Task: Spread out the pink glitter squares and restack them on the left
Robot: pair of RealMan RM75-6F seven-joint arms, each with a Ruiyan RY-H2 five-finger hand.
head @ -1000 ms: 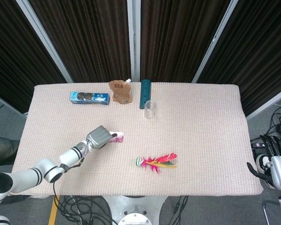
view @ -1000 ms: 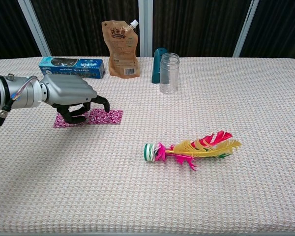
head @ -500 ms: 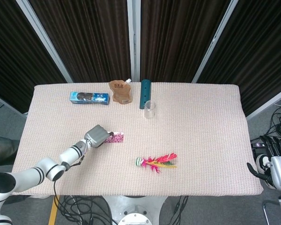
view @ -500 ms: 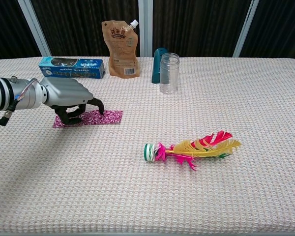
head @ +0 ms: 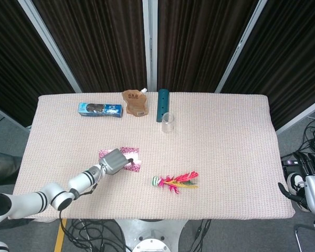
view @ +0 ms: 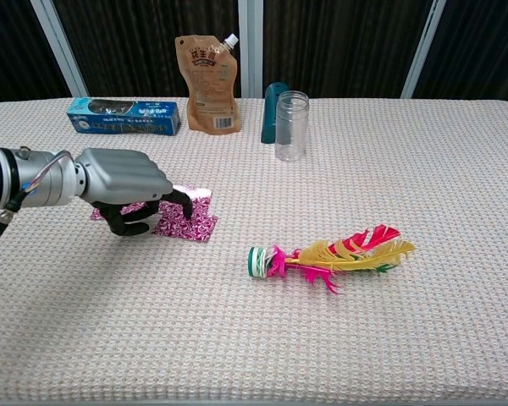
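Note:
Pink glitter squares lie spread on the table's left half: one at the left, one behind my left hand, and a turned one nearest the front. My left hand hangs over them, fingers curled down, a fingertip pressing on top of the front square. My right hand rests off the table's right edge with fingers apart and nothing in it; only the head view shows it.
A feathered shuttlecock lies right of the squares. Along the back stand a blue box, a brown spout pouch, a teal cylinder and a glass jar.
My left hand moved toward the front and slightly right, drawing one square off the strip and turning it. Squares at the left and behind are now partly uncovered. The right hand stayed put.

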